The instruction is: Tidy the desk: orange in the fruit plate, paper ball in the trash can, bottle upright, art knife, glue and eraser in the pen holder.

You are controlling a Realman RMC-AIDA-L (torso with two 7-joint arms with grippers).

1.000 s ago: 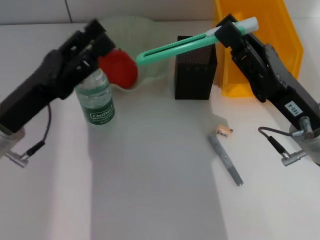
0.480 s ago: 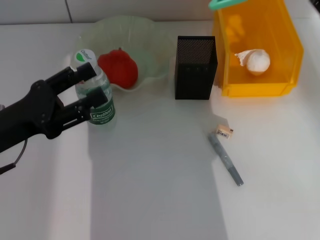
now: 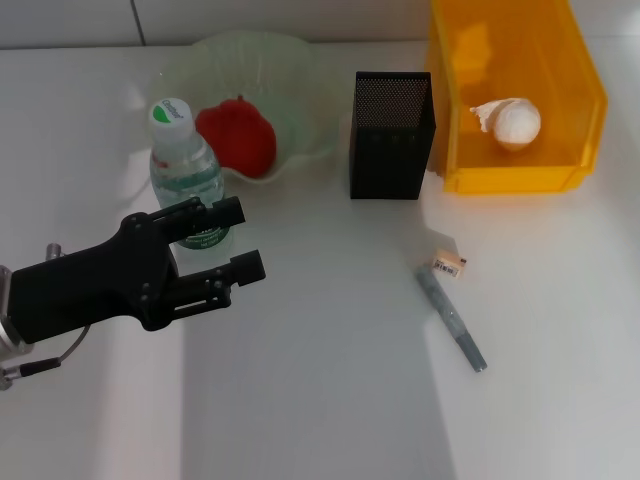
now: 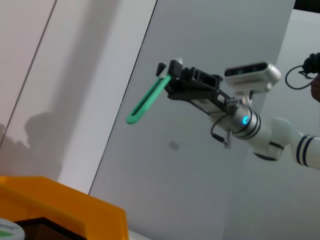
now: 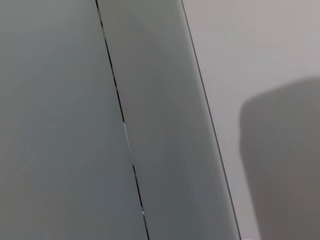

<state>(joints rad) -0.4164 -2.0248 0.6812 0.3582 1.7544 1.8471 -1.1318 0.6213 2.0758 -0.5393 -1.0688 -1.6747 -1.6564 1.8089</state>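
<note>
Art knife (image 4: pixel 146 101) is what I'm carrying: my right gripper (image 4: pixel 167 80) is clamped on it, raised high out of the head view. My left gripper (image 3: pixel 235 240) hangs empty, fingers wide, just beside the upright bottle (image 3: pixel 186 175). Orange (image 3: pixel 237 135) sits in the plate (image 3: pixel 300 75), paper ball (image 3: pixel 508 121) in the bin (image 3: pixel 575 110). Glue (image 3: pixel 452 321) and eraser (image 3: pixel 449 265) still lie on the desk, the holder (image 3: pixel 391 135) looks empty. Half a second ago my left gripper was above the bottle; now it has come down beside it.

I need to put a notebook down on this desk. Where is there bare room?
Bare desk lies in the near middle, between the left gripper and the glue stick, and right of that stick, below the trash can. The back is crowded: bottle, fruit plate, pen holder.
</note>
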